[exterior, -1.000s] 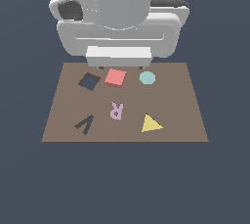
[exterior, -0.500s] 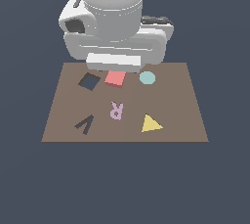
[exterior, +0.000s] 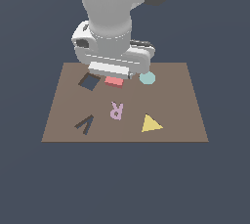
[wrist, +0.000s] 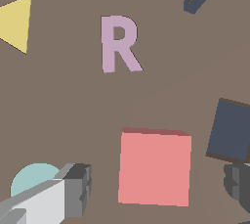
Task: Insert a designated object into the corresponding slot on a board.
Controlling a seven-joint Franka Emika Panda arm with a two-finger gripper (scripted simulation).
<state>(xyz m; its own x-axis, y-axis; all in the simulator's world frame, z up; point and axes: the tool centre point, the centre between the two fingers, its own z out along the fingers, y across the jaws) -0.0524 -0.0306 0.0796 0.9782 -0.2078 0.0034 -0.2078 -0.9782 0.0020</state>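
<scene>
The salmon-red square block (wrist: pixel 155 167) lies flat on the brown board (exterior: pixel 166 100), and also shows in the exterior view (exterior: pixel 114 81), partly covered by the hand. My gripper (wrist: pixel 156 186) is open, low over the block, with one finger (wrist: pixel 73 189) on each side of it and a gap on both sides. In the exterior view the gripper (exterior: pixel 115 71) hangs just above the block. The dark navy square slot (exterior: pixel 89 81), tilted like a diamond, is right beside the block toward the exterior view's left; it also shows in the wrist view (wrist: pixel 231 130).
A teal disc (exterior: pixel 147 78) sits next to the block on the exterior view's right. A pink letter R (exterior: pixel 116 110), a yellow triangle (exterior: pixel 151 124) and a dark V-shaped cutout (exterior: pixel 85 124) lie on the nearer half of the board.
The arm has come down toward the board, and the hand now covers the far part of the block. The block and the other shapes have not moved.
</scene>
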